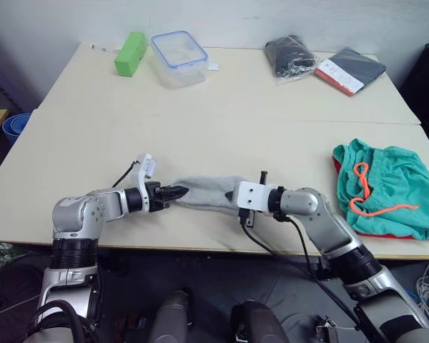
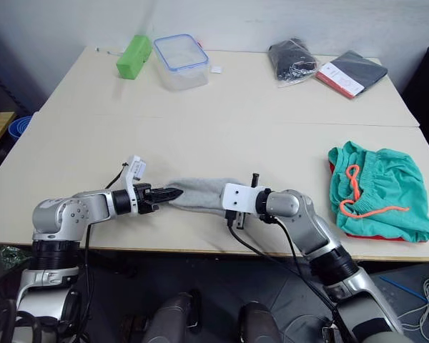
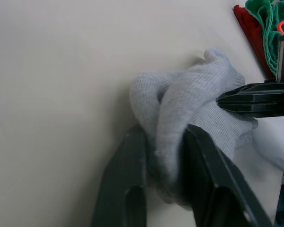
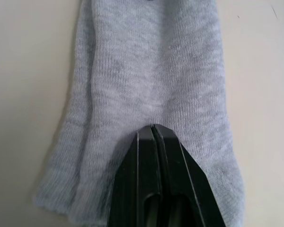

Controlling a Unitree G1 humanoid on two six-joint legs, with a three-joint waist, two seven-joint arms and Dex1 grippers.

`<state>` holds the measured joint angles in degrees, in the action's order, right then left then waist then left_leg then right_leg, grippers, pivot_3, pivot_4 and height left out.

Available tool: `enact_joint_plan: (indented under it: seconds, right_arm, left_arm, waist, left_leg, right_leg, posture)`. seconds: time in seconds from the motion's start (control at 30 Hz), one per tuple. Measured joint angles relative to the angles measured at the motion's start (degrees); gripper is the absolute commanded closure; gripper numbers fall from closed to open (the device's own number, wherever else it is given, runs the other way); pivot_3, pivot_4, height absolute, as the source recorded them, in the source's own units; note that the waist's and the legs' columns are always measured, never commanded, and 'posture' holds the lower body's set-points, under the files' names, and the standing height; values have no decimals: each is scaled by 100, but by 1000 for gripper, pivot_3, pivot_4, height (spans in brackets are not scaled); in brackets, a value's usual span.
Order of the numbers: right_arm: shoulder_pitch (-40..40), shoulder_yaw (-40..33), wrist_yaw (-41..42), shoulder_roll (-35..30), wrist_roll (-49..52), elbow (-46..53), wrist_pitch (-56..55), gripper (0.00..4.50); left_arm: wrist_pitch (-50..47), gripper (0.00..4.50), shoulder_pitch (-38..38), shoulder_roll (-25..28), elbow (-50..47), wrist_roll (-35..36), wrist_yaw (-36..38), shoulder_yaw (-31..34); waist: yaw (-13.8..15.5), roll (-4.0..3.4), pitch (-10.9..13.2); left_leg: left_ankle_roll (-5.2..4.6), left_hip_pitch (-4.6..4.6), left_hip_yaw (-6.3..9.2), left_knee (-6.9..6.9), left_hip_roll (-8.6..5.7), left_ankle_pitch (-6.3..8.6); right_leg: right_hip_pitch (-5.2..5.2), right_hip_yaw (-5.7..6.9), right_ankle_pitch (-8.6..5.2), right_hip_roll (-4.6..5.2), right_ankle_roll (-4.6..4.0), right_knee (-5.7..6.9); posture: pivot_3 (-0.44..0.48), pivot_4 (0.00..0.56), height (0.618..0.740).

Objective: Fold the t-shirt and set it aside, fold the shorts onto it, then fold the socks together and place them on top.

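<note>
Grey knit socks (image 1: 209, 193) stretched flat near the lower centre of the frame, close to the front edge of the cream table (image 1: 222, 100), gripped at both ends. Left hand (image 1: 177, 191) clamped on the left end, its two black fingers (image 3: 132, 189) pinching a bunched fold of the cloth between them. Right hand (image 4: 154, 142) at the right end, fingers pressed tight together with hardly a gap, tips lying on the ribbed knit; cannot tell whether any cloth is caught between them. Teal-green shorts (image 1: 390, 189) heaped at the right edge of the frame, well apart from the socks, orange drawstring (image 1: 368, 196) looped across the top. Red t-shirt (image 1: 386, 233) lying under the shorts, seen as a thin red strip along their lower and left edges. Across the upper part of the frame, along the far side of the table: green block (image 1: 131, 53) at upper left, clear plastic box with a blue rim (image 1: 179, 57) just beside it, black bagged bundle (image 1: 289, 57) at upper right, dark flat packet with a red and white label (image 1: 349, 70) next to that
</note>
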<state>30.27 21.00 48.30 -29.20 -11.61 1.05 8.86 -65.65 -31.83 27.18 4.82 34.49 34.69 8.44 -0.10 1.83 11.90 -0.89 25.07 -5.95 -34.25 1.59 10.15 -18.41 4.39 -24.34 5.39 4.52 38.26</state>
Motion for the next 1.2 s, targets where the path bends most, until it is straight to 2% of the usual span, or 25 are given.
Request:
enact_joint_plan:
  seconds: [0.13,0.43,0.7,0.87,1.07,1.2]
  right_arm:
    - [-246,-178,108,-202,121,308,194,4500]
    - [-372,-194,-96,-77,124,316,223,4500]
    - [-338,-143,-188,-22,115,179,117,4500]
    - [-317,-120,-235,12,108,145,115,4500]
    - [-313,-117,-250,28,106,133,115,4500]
    - [-326,-121,-267,28,102,137,115,4500]
  left_arm:
    - [-28,4466,5,-35,-43,8,-17,1]
    - [-280,4466,-118,-70,-278,144,-75,79]
    - [-866,4466,-653,58,-1182,459,-113,-20]
    - [-1049,4466,-792,-203,-1390,560,-131,-352]
    - [-789,4466,-809,-388,-1270,413,-123,-970]
    - [-579,3317,-816,-452,-1068,383,-66,-988]
  waist:
    - [-6,0,0]
    - [-16,0,0]
    - [-17,0,-1]
    - [-18,1,-1]
    - [-20,1,-1]
    - [-16,1,-1]
  left_leg:
    - [0,-1,0,2,1,0]
    - [1,-3,0,2,2,0]
    - [3,-8,-1,2,2,-1]
    - [4,-8,-2,3,3,-2]
    - [5,-9,-2,3,3,-2]
    - [5,-9,-2,2,3,-2]
  right_leg:
    - [0,0,0,-1,0,-1]
    - [2,0,0,-2,0,-1]
    - [6,-3,0,-4,0,-2]
    - [6,-4,0,-5,0,-2]
    - [6,-5,0,-6,0,-3]
    - [7,-4,0,-6,0,-3]
  posture:
    - [0,150,740]
    - [0,150,740]
    - [0,150,740]
    - [0,150,740]
    - [0,150,740]
    - [0,150,740]
